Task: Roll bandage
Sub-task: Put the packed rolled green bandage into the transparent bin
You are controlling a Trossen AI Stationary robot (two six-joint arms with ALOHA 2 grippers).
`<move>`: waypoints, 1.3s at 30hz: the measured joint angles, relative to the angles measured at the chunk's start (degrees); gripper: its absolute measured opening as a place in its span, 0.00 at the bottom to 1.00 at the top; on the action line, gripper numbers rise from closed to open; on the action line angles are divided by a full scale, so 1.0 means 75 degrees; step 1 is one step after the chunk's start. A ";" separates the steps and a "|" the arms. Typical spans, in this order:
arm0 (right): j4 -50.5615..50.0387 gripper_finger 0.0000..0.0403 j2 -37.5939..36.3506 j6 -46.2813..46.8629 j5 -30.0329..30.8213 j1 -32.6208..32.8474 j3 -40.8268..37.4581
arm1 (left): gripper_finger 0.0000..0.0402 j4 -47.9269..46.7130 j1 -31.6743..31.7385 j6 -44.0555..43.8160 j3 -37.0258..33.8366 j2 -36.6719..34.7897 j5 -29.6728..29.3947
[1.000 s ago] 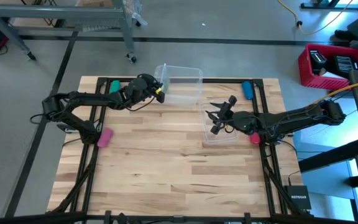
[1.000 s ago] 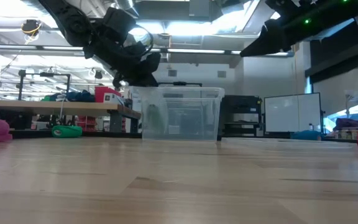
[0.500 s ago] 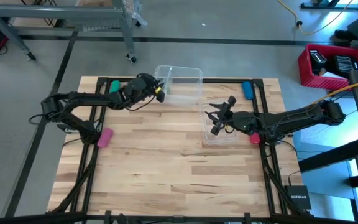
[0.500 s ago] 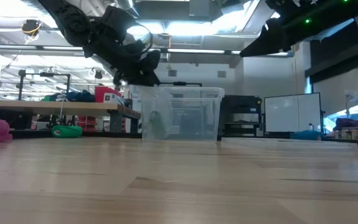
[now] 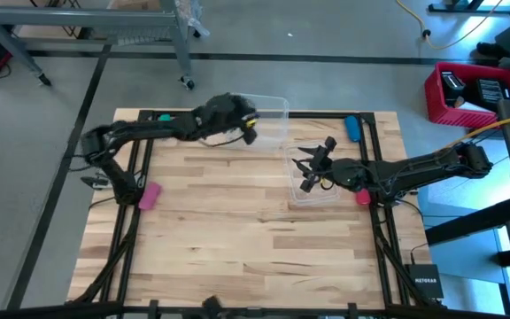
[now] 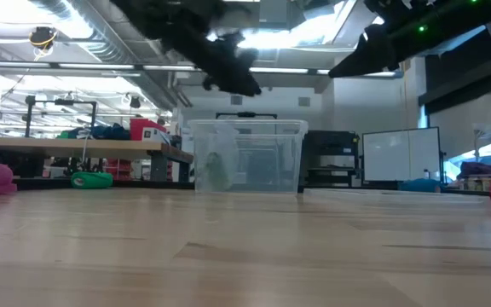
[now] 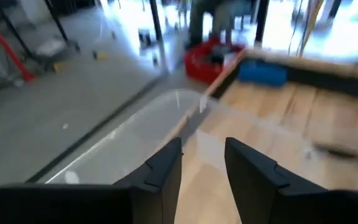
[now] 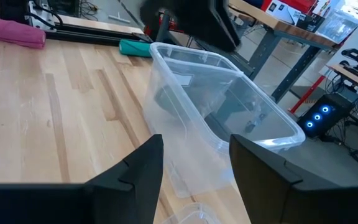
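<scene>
Left gripper [image 5: 250, 127] sits upper centre of the high view, above the clear bin [image 5: 271, 113] at the back edge of the worktop [image 5: 237, 230]; jaws parted a little, nothing between them in the left wrist view. The bandage [image 6: 216, 170] shows as a green lump inside the bin, lower left of its wall in the low view, already bunched rather than a flat strip; can't tell how neatly it's rolled. Right gripper [image 5: 306, 168] hovers right of centre over a clear lid [image 5: 312, 189], jaws partly open, empty. Looks like the drop-off step: the roll is in the bin and the left arm is clear of it. Next move probably needs the left arm pulled away from the bin, maybe the lid fitted.
</scene>
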 joint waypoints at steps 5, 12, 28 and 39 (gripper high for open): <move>-0.0057 0.46 0.0001 0.0003 -0.0001 0.0000 0.0001 | 0.28 -0.2538 0.0311 0.0451 0.2227 0.1540 0.0258; -0.0423 0.46 0.0002 0.0203 -0.0004 0.0000 0.0006 | 0.28 -0.5038 0.0778 0.0569 0.3530 0.2769 0.0179; -0.0627 0.46 0.0003 0.0373 -0.0006 0.0000 0.0006 | 0.28 -0.6558 0.1123 -0.0581 0.3520 0.2301 -0.0385; -0.0594 0.46 0.0003 0.0416 -0.0006 -0.0003 0.0006 | 0.28 -0.6866 0.1109 -0.0533 0.3512 0.2289 -0.0837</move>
